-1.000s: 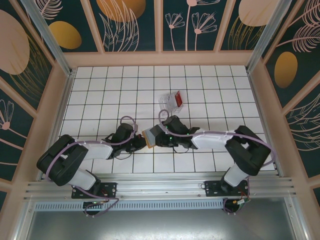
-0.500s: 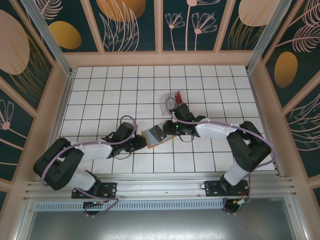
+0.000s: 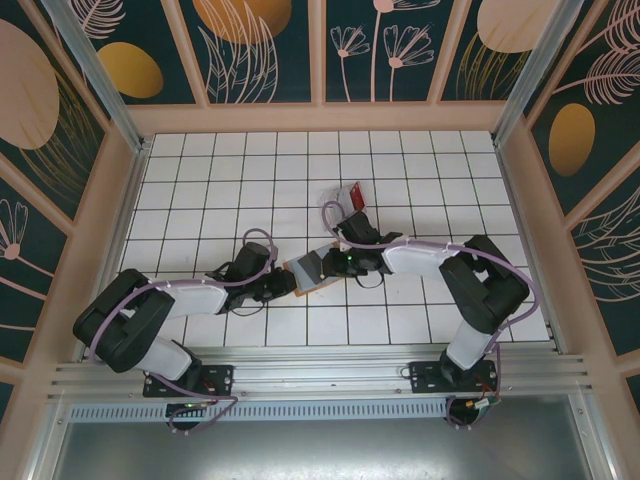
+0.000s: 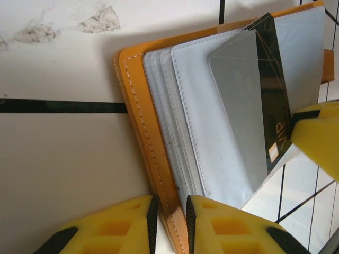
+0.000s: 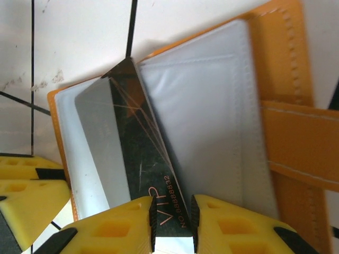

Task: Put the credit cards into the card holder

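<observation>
My left tool [image 4: 170,211] is nearly closed, its yellow fingers [image 4: 222,227] slightly apart over the stitched orange edge of the card holder [image 4: 135,121]. My right tool [image 5: 172,203] is just as narrow and is at the near short end of the black credit card [image 5: 140,159].

The card's far end sits inside one of the holder's sleeves. It lies at a slant, with one corner poking past the sleeve's edge. In the right wrist view the card bears "VIP" in pale copper letters, and beside it a line starting "NO." whose digits I cannot read for certain. Thin copper lines cross its glossy dark face.

The card holder lies open on the counter [image 4: 58,169], between my two tools. The counter is white tile with dark grout lines. The holder's cover is orange and leather-like, with pale stitching along the border. Inside are several grey, slightly frosted plastic sleeves [image 4: 212,137], layered like pages and seamed at their edges. An orange stitched strap [image 5: 296,143] runs off one side.

In the top view a red credit card [image 3: 353,197] lies farther out on the counter, touching a clear plastic case [image 3: 330,203].
</observation>
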Controlling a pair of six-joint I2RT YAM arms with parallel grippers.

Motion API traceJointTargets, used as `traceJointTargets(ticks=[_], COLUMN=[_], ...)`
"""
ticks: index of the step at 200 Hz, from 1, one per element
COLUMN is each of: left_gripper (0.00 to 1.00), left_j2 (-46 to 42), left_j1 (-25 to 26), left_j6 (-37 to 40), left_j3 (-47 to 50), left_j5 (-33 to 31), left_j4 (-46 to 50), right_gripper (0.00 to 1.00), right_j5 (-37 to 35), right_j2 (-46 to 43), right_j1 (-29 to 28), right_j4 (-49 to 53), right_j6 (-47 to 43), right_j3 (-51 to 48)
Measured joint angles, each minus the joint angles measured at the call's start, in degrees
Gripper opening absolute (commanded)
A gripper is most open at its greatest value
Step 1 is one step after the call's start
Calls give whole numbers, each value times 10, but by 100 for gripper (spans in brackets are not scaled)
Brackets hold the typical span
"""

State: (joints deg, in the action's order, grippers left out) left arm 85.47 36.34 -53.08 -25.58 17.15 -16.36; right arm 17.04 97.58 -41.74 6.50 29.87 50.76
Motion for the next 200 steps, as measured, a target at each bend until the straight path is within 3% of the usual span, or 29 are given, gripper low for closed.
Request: traceJointTargets(ticks=[70, 121, 154, 200], left_gripper=[26, 26, 30, 28], left_j2=[5, 1, -33, -34], left_j1=[0, 0, 2, -3], left_j6=[-6, -6, 2, 18], left_j3=[4, 4, 4, -13], left_j5=[4, 0, -38, -72], left_j4=[-19, -16, 37, 80], right_gripper=[28, 28, 28, 28], right_j5=[10, 2, -6, -4], right_j2=[0, 0, 0, 27], right_j1=[-21, 0, 12, 12], right_j4=[0, 25, 32, 30], right_j6=[4, -12, -24, -30], right_j3=[0, 14, 40, 66])
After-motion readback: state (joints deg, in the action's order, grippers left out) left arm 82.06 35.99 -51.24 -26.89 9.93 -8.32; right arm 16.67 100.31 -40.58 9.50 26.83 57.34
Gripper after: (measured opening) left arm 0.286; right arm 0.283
